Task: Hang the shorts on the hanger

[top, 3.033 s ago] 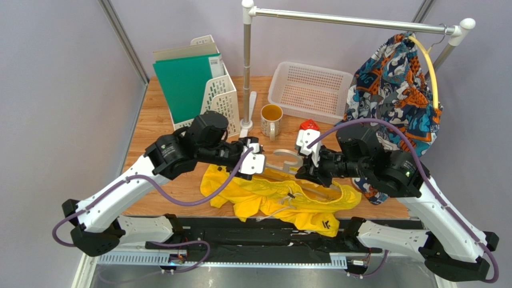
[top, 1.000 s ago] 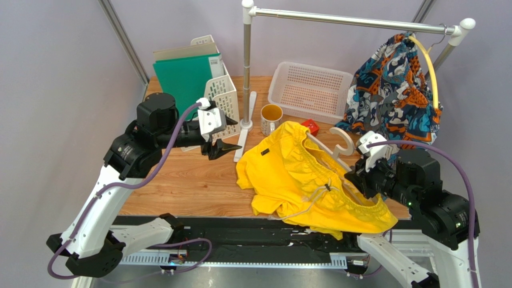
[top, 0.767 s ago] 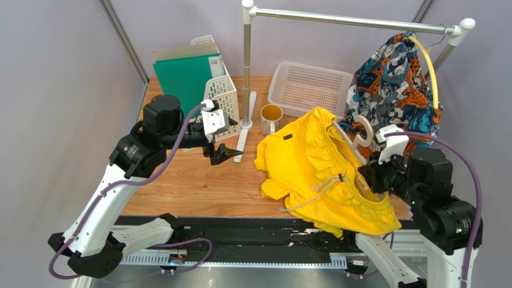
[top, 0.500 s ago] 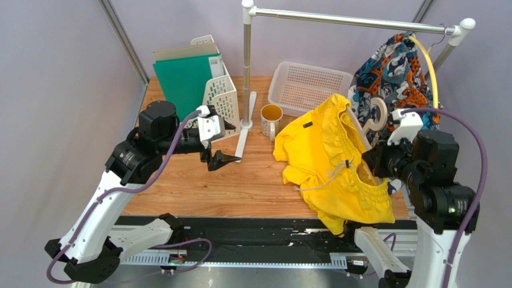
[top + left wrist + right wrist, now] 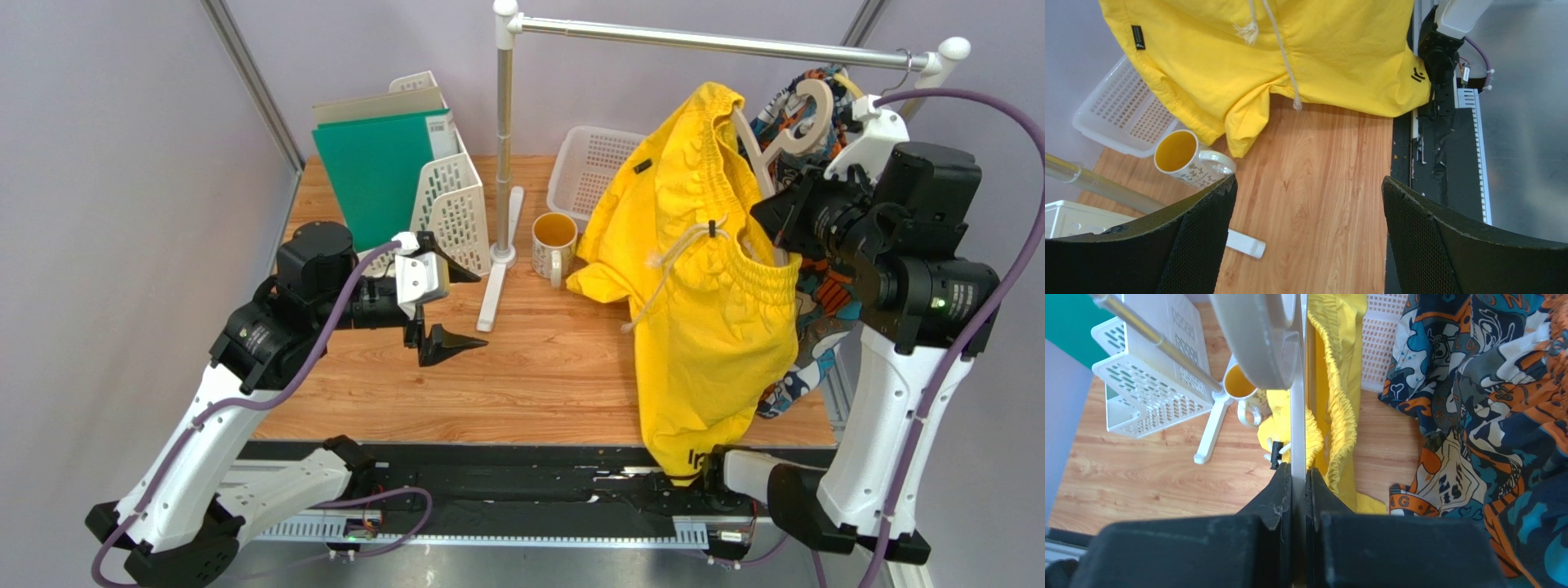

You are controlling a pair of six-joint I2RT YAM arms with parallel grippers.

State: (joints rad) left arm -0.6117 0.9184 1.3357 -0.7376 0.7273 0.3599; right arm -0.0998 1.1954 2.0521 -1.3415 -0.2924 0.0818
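Observation:
The yellow shorts (image 5: 705, 288) hang on the pale beige hanger (image 5: 800, 113), lifted high at the right, just below the rail. My right gripper (image 5: 785, 202) is shut on the hanger's arm (image 5: 1298, 416); the hook (image 5: 1257, 331) points away from me, near the rail. The shorts' waistband (image 5: 1333, 398) drapes both sides of the hanger arm. The shorts (image 5: 1290, 49) with white drawstring and black logo (image 5: 1417, 75) also show in the left wrist view. My left gripper (image 5: 444, 346) is open and empty above the table's left half, well clear of the shorts.
A clothes rail (image 5: 724, 43) spans the back, with a patterned garment (image 5: 846, 282) on a thin yellow hanger. A white basket (image 5: 589, 165), a mug (image 5: 553, 243), the rail's stand (image 5: 503, 147) and a file rack with green folders (image 5: 405, 172) stand at the back.
My right arm has lifted the hanger with the shorts off the table, up and right toward the rail. The shorts now hang free. My left gripper has drawn back slightly and stays open.

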